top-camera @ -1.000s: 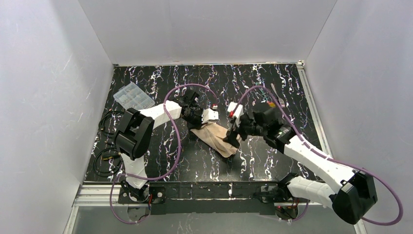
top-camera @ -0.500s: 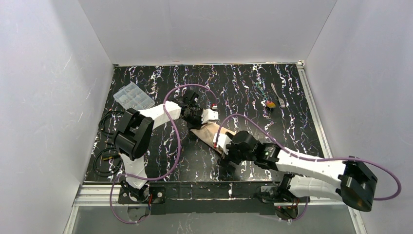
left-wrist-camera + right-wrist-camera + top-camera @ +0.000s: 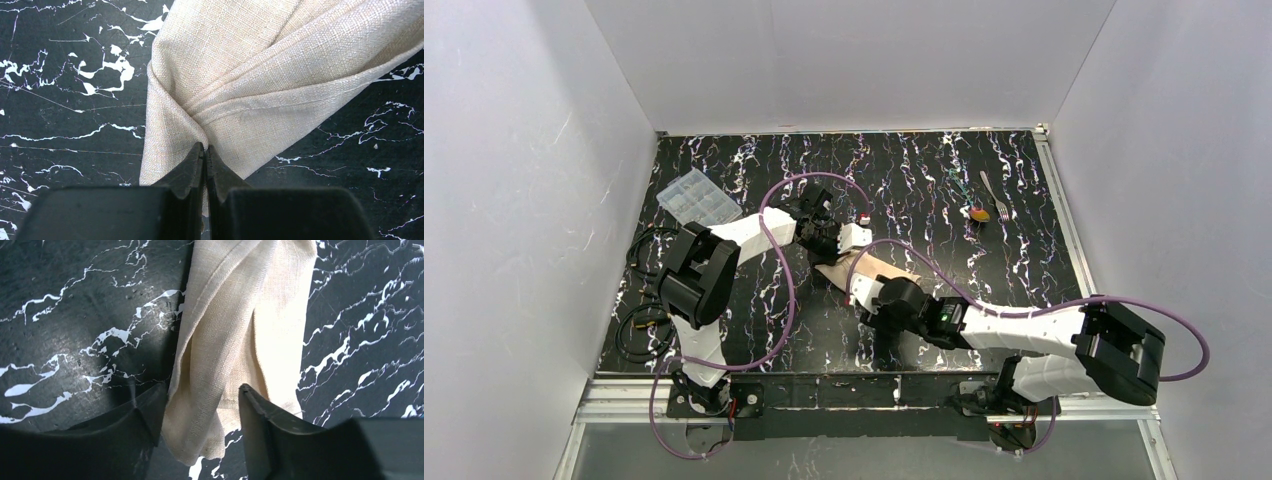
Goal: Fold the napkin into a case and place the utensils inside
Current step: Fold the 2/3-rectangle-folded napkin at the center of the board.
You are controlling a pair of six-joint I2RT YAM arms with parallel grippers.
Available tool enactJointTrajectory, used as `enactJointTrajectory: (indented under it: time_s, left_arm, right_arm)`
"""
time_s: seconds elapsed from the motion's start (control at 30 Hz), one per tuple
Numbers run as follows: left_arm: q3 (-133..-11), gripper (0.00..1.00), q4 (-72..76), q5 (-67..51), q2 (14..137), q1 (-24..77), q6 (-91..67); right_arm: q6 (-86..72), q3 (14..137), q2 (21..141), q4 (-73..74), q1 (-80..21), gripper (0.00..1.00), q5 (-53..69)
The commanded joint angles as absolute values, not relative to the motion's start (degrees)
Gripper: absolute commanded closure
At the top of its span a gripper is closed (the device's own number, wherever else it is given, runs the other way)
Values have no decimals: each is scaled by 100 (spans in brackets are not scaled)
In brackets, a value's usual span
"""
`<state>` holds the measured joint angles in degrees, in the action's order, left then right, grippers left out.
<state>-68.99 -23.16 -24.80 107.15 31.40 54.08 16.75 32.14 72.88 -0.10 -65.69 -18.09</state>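
Napkin [image 3: 260, 75], folded, mid-table: soft, light, limp weave.
My left gripper [image 3: 205, 151] pinches its far-edge fold. My right gripper [image 3: 202, 396] straddles the near end, jaws apart; best grip is the layered hems.

Walls [image 3: 854, 60]: plain white, on three sides.
Table [image 3: 754, 160]: black, with thin white squiggly lines like marble.
Rail [image 3: 1064, 235]: silver metal, along the table's right edge.
Light: bright and even.

Left arm [image 3: 746, 228], right arm [image 3: 1022, 335]: white shells, black joints. Purple cable [image 3: 790, 295] loops along each. Fingers [image 3: 260, 417] matte black.
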Motion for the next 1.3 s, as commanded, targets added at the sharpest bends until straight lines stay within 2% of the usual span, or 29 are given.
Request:
enactJointTrajectory:
  time_s: [0.0,0.1,0.3,0.37,0.6,0.77,1.0,1.27]
  left_arm:
    - [-6671,100,-3059,-2128,10873,3094,5443]
    - [-6677,100,-3079,-2102,10853,3089,5449]
    - [-6720,100,-3174,-2040,10799,3087,5388]
    - [-6785,100,-3210,-1986,10786,3086,5304]
    - [-6809,100,-3217,-1984,10573,3085,5080]
    - [-6940,100,-3260,-2023,10455,3048,4855]
    - [-6761,100,-3056,-1969,10289,3050,4948]
    - [-6562,100,-2970,-2116,10185,3055,5221]
  right_arm:
    - [1509,3440,7255,-324,-6554,45,-2082]
    - [1419,3346,7066,-325,-6473,59,-1962]
    - [1414,3335,6751,-12,-6145,93,-1323]
    - [1406,3376,6694,225,-5946,99,-991]
    - [1131,3750,7106,670,-4831,99,339]
    - [896,4258,7803,1083,-4267,99,659]
    - [704,4550,8140,1114,-3663,99,1418]
    - [835,4960,8114,1038,-3559,99,1978]
